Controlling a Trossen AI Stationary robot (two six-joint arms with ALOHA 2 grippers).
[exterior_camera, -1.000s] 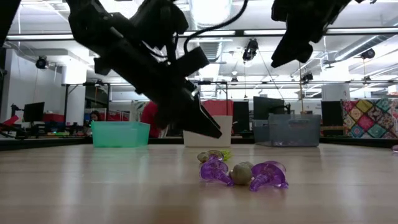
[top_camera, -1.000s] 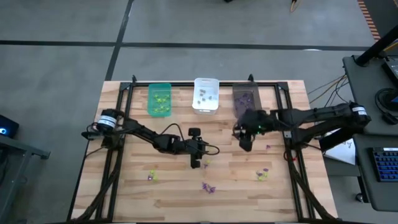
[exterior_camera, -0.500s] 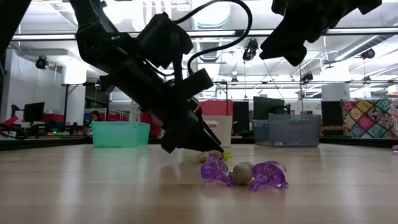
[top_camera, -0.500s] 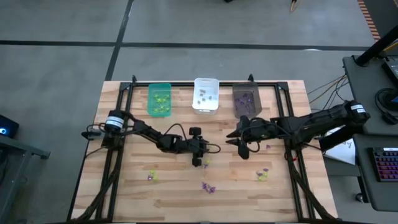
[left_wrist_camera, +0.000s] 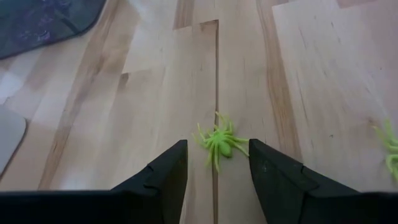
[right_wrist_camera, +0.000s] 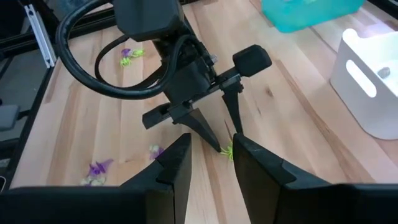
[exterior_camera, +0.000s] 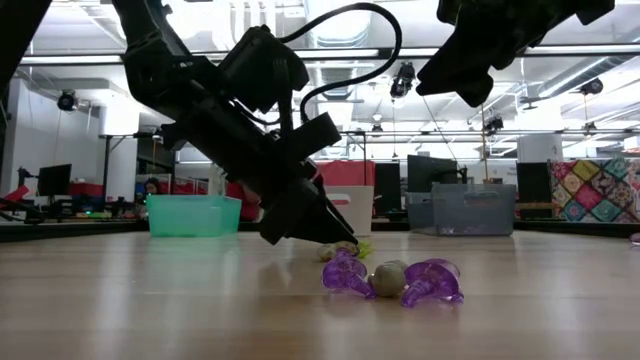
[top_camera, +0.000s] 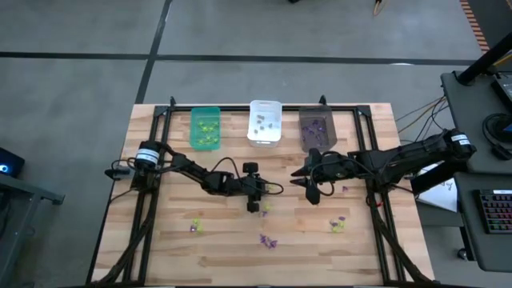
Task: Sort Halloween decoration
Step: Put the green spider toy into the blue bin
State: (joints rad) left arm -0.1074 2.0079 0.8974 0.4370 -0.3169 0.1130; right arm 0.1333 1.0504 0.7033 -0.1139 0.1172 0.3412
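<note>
Straddling a yellow-green spider (left_wrist_camera: 219,140) on your table (top_camera: 160,240), left gripper (left_wrist_camera: 214,163) jaws open, right gripper (top_camera: 310,192) raised mid-table, jaws parted, holding nothing.

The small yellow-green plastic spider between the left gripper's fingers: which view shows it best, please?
The left wrist view: the small yellow-green plastic spider lies plainly between the open left gripper. The right wrist view and high view give specks; the low view mostly hides it.

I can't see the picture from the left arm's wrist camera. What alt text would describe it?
A small yellow-green plastic spider lies on the pale wooden table, between the open dark fingers of the left pincer. Another green trinket shows at the edge, a dark grey bin in a far corner.
</note>
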